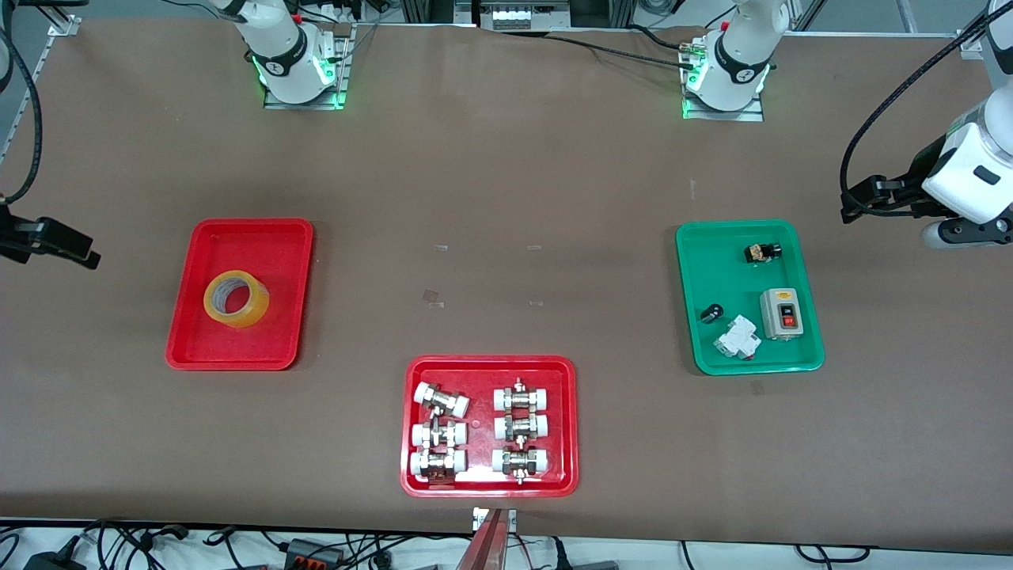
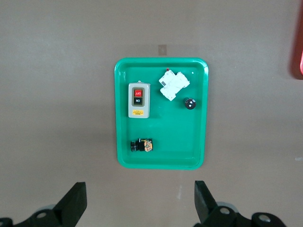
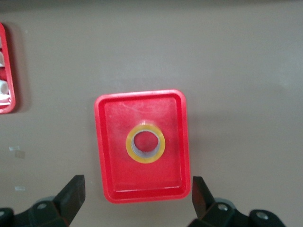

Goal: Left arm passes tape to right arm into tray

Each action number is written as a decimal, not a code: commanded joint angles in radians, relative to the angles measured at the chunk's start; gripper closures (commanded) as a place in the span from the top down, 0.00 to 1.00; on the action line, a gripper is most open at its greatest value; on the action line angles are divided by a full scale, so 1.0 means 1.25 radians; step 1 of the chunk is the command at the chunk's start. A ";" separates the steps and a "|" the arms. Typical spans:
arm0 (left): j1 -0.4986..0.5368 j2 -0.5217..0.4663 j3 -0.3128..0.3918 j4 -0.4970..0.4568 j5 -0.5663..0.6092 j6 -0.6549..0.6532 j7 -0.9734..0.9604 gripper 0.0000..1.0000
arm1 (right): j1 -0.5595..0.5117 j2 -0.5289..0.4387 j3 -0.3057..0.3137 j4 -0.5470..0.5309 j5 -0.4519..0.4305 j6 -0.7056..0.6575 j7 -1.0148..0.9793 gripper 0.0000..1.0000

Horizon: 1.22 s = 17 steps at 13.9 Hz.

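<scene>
The yellow tape (image 1: pixel 252 310) lies flat in the plain red tray (image 1: pixel 277 245) toward the right arm's end of the table. From the right wrist view I look straight down on the tape (image 3: pixel 145 160) inside the tray (image 3: pixel 118 179). My right gripper (image 1: pixel 79 255) (image 3: pixel 137 182) hangs open and empty over the table beside this tray. My left gripper (image 1: pixel 853 207) (image 2: pixel 140 189) is open and empty too, raised over the table at the left arm's end, beside the green tray (image 1: pixel 807 348).
The green tray (image 2: pixel 161 156) holds a grey switch box (image 1: pixel 782 313), a white breaker (image 1: pixel 737 339) and two small dark parts. A red tray (image 1: pixel 488 372) of white-and-metal fittings sits nearest the front camera, mid-table.
</scene>
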<state>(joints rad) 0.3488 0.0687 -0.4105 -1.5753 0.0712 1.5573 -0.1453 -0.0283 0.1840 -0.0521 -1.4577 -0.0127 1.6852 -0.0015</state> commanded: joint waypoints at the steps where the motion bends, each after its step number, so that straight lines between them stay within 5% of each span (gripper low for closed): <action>1: 0.007 -0.016 0.001 -0.007 -0.016 -0.005 0.008 1.00 | 0.001 -0.102 0.005 -0.155 -0.028 0.058 -0.015 1.00; 6: 0.007 -0.016 0.001 -0.007 -0.016 -0.004 0.008 1.00 | -0.001 -0.161 0.007 -0.250 -0.018 0.069 -0.015 1.00; 17: 0.007 -0.016 0.000 -0.009 -0.016 0.002 -0.005 1.00 | -0.001 -0.168 0.010 -0.230 0.003 0.045 -0.012 1.00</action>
<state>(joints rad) 0.3488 0.0687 -0.4104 -1.5752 0.0712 1.5581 -0.1461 -0.0278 -0.0054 -0.0429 -1.7325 -0.0235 1.7466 -0.0088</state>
